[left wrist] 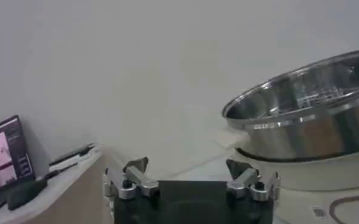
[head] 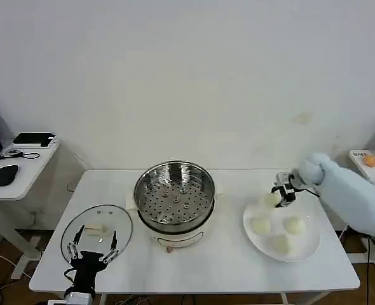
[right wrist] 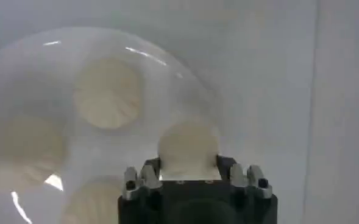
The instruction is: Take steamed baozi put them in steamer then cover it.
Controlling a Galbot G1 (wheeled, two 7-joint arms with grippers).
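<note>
Shiny perforated steel steamer; smooth matt baozi; glossy plate.

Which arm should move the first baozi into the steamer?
Right. The right gripper is already around a baozi on the plate. The left gripper hovers open over the glass lid, across the steamer.

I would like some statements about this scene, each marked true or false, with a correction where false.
1. The steamer has no baozi in it. True.
2. The glass lid covers the steamer. False: it lies on the table beside it.
3. The right end effector is around a baozi on the plate. True.
4. The left end effector grips the lid. False: it hovers open above it.
</note>
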